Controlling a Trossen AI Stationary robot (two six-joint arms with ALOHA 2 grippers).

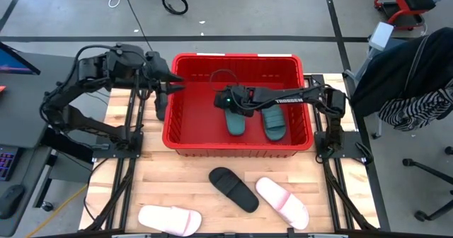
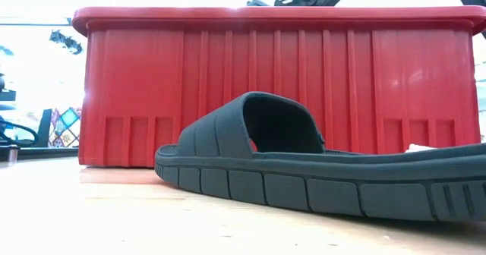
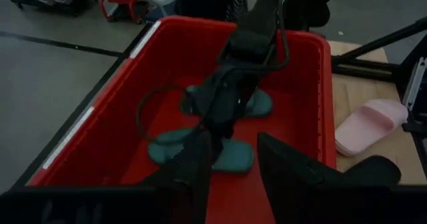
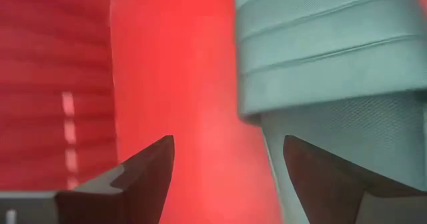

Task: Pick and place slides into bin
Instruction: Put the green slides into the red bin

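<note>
Two teal slides (image 1: 236, 122) (image 1: 274, 122) lie side by side on the floor of the red bin (image 1: 185, 129). My right gripper (image 1: 228, 100) reaches into the bin from the table's right side and is open low over the far end of the left teal slide (image 4: 333, 57). My left gripper (image 1: 172, 83) is open and empty over the bin's left rim, and its wrist view (image 3: 233, 145) looks down into the bin. A black slide (image 1: 233, 189) and two pale pink slides (image 1: 282, 202) (image 1: 170, 220) lie sole down on the table in front of the bin. My right gripper is open, with one finger (image 4: 333, 181) in front of the teal slide's footbed (image 4: 347, 127) and the other finger over the bare red floor. I cannot tell whether the finger touches the slide. The slide lies flat on the bin's floor.
The bin's thick rim and high walls (image 2: 273, 88) surround my right gripper. A black cable (image 3: 143, 111) loops inside the bin. In the low view the black slide (image 2: 304, 171) lies close in front of the bin. An office chair with clothing (image 1: 410, 89) stands beyond the table's right edge.
</note>
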